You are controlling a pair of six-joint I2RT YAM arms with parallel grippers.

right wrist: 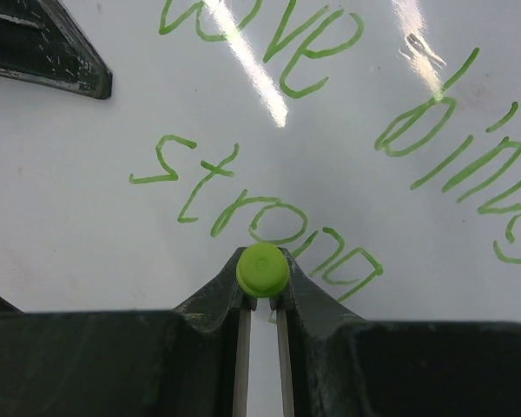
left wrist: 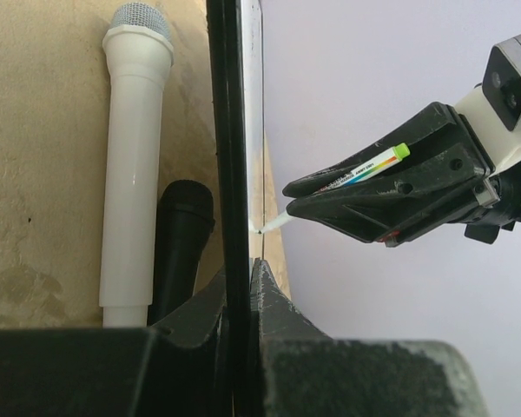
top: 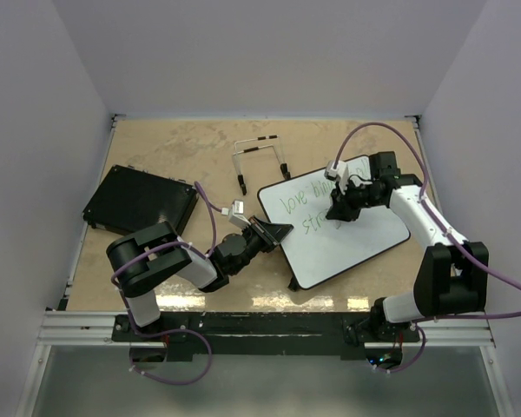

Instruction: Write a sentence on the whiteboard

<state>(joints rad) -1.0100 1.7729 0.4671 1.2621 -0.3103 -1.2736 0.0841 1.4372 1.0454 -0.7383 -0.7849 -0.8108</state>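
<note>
The whiteboard (top: 356,239) lies tilted at centre right of the table. The green sentence (top: 306,205) reads "love binds" above "strong" in the right wrist view (right wrist: 252,217). My left gripper (top: 276,233) is shut on the whiteboard's left edge; the left wrist view shows its jaws (left wrist: 250,280) clamped on the black frame (left wrist: 230,130). My right gripper (top: 339,208) is shut on a green-capped marker (right wrist: 260,269). The marker (left wrist: 365,169) stands with its tip on the board, just after the "g".
A black textured pad (top: 139,201) lies at the left. A thin metal stand (top: 259,156) sits behind the board. A white microphone (left wrist: 135,165) and a black microphone (left wrist: 181,243) lie on the table behind the board's edge.
</note>
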